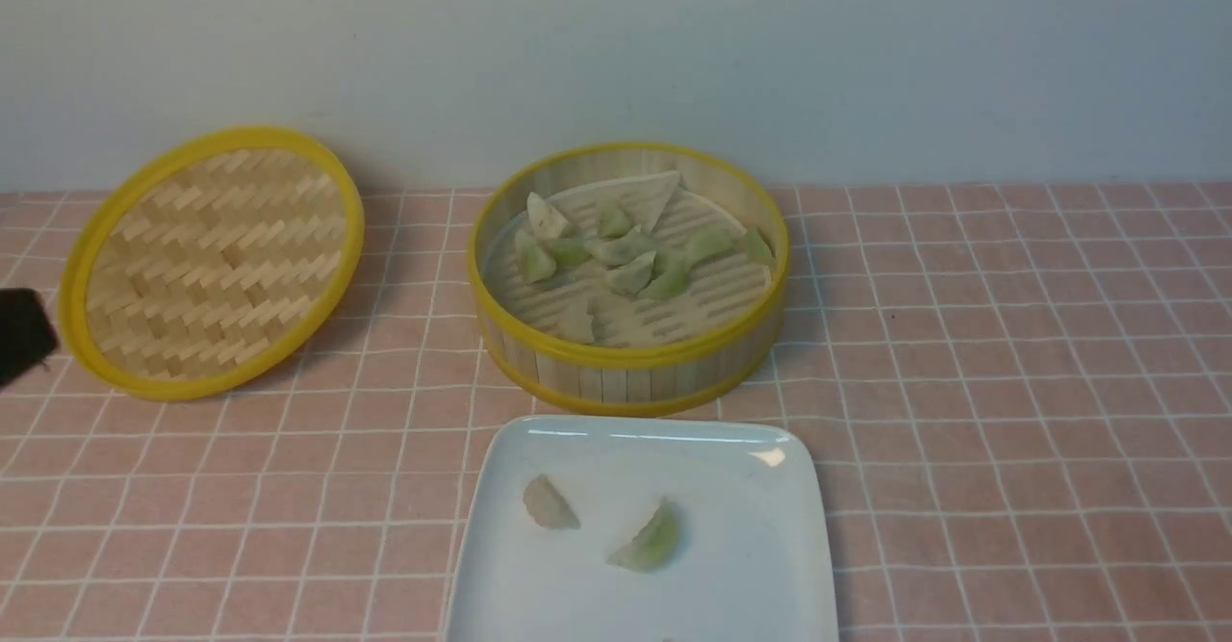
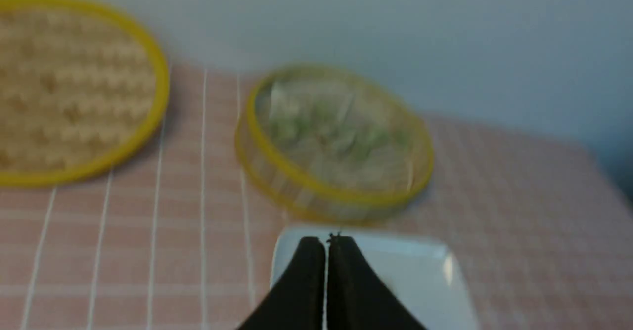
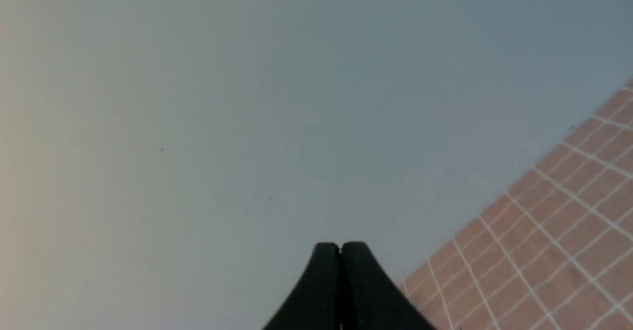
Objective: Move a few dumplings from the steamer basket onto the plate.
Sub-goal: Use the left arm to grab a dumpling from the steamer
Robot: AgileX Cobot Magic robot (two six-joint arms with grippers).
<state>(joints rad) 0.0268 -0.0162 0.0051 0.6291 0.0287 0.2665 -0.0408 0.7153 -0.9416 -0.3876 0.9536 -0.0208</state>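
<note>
The steamer basket [image 1: 630, 372] stands mid-table with several pale green dumplings [image 1: 630, 274] on its slatted floor. Just in front of it lies the white plate [image 1: 760, 565], carrying a whitish dumpling [image 1: 549, 504] and a green dumpling [image 1: 650, 539]. In the front view only a black tip of my left gripper [image 1: 21, 334] shows at the far left edge, beside the lid. The blurred left wrist view shows my left gripper [image 2: 326, 241] shut and empty, pointing toward the plate [image 2: 420, 280] and basket [image 2: 296, 181]. My right gripper [image 3: 340, 245] is shut and empty, facing the wall; it is outside the front view.
The flat woven lid [image 1: 212, 262] with a yellow rim leans at the back left, near the wall; it also shows in the left wrist view as the lid [image 2: 74, 87]. A pink checked cloth [image 1: 1011, 382] covers the table. A pale wall [image 1: 866, 55] rises behind.
</note>
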